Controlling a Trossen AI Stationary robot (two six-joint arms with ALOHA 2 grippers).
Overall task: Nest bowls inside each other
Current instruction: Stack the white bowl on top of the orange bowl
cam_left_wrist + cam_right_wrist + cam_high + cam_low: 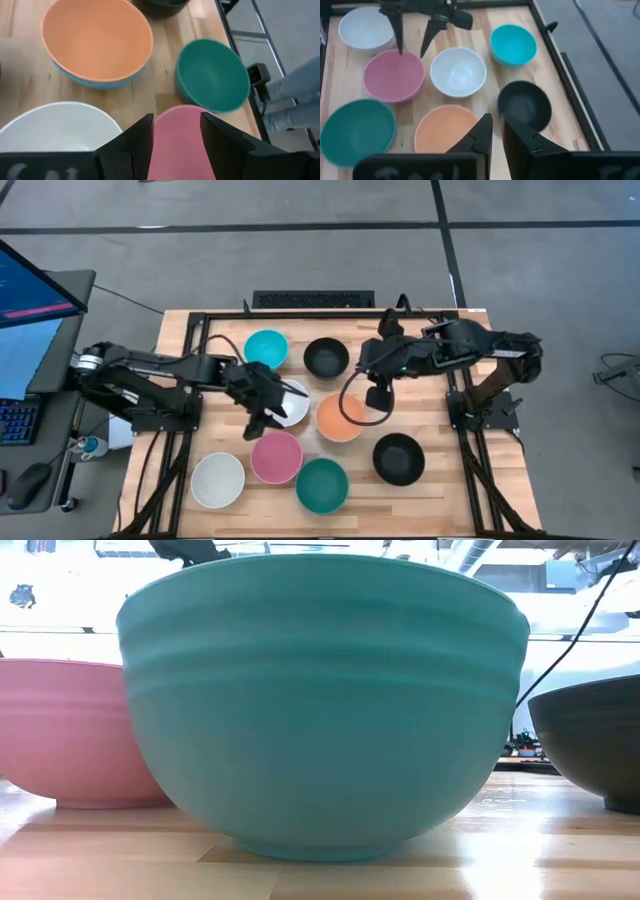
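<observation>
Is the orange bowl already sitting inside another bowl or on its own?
Nested. In the left wrist view the orange bowl sits inside a cyan-blue bowl, whose rim shows just beneath it.

Cyan-blue bowl [95, 82] mostly hidden beneath the nested orange bowl [97, 40], only its rim showing.

Wooden table [180, 330] carries scattered bowls [321, 485].

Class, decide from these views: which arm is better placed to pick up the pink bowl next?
Left. The left gripper hangs open right over the pink bowl; the right gripper sits farther off, by the orange bowl.
</observation>
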